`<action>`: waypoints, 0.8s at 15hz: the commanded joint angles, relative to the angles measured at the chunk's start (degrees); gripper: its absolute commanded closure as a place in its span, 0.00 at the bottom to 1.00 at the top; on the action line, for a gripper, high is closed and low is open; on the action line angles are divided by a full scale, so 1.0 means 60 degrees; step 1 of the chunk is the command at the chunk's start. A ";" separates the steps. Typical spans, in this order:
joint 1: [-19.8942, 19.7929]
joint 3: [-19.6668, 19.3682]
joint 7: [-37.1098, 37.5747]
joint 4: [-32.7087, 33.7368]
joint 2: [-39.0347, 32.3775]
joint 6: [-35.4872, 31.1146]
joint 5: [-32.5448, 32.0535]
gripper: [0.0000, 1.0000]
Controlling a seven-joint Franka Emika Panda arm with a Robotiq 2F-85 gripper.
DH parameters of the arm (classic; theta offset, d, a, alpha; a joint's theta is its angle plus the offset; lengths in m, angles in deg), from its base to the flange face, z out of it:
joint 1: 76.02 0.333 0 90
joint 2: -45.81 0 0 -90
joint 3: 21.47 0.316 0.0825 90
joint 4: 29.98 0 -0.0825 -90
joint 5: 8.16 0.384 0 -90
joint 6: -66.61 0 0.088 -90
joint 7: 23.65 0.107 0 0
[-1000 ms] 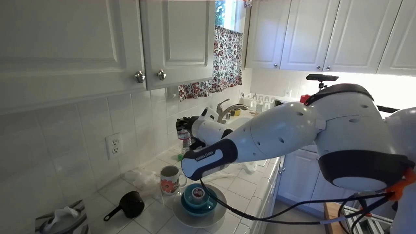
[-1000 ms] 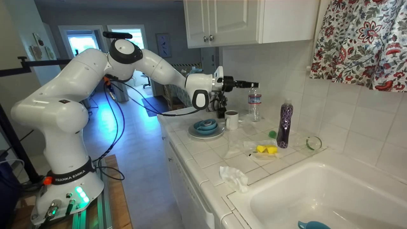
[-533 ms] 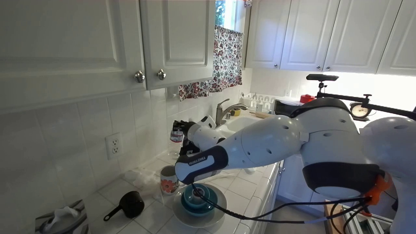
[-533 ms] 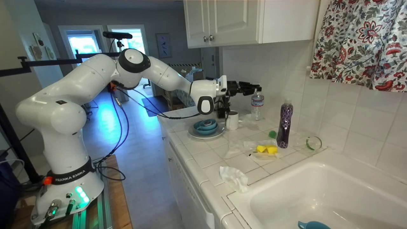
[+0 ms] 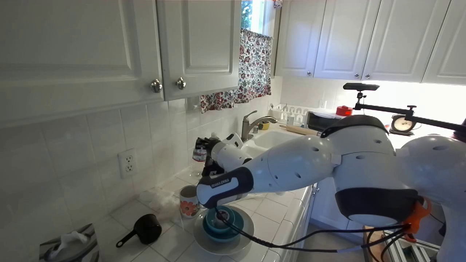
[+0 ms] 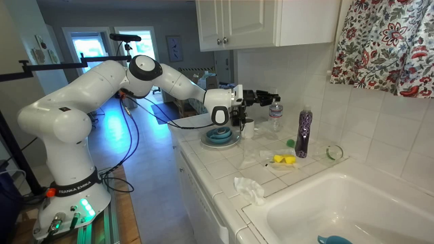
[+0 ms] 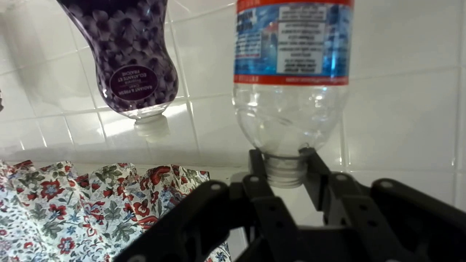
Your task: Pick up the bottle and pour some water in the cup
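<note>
A clear plastic bottle with a blue and red label stands upright in my gripper; it shows in both exterior views and in the wrist view. My gripper is shut on its threaded neck, and no cap shows there. Whether its base touches the counter I cannot tell. The cup, a white mug with a red flower, stands on the counter beside the bottle, partly behind the arm; it also shows in an exterior view. A purple bottle stands apart, nearer the sink; it shows in the wrist view.
Teal bowls on a grey plate stand near the mug. A black long-handled scoop lies by the wall. A yellow item, a green ball and crumpled paper lie toward the sink. The tiled wall is behind the bottle.
My gripper and the clear bottle have come lower together and moved slightly toward the wall and the mug's side. The arm's elbow has dropped. The mug and other items have not moved.
</note>
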 commanded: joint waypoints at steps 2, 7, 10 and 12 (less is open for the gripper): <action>0.0027 -0.0076 -0.0476 0.0104 -0.0211 0.0324 0.0208 0.92; 0.0072 -0.0138 -0.0908 0.0016 -0.0422 0.0689 0.0221 0.92; 0.0112 -0.0198 -0.1212 0.0028 -0.0567 0.0911 0.0270 0.92; 0.0136 -0.0224 -0.1381 0.0022 -0.0617 0.0990 0.0291 0.92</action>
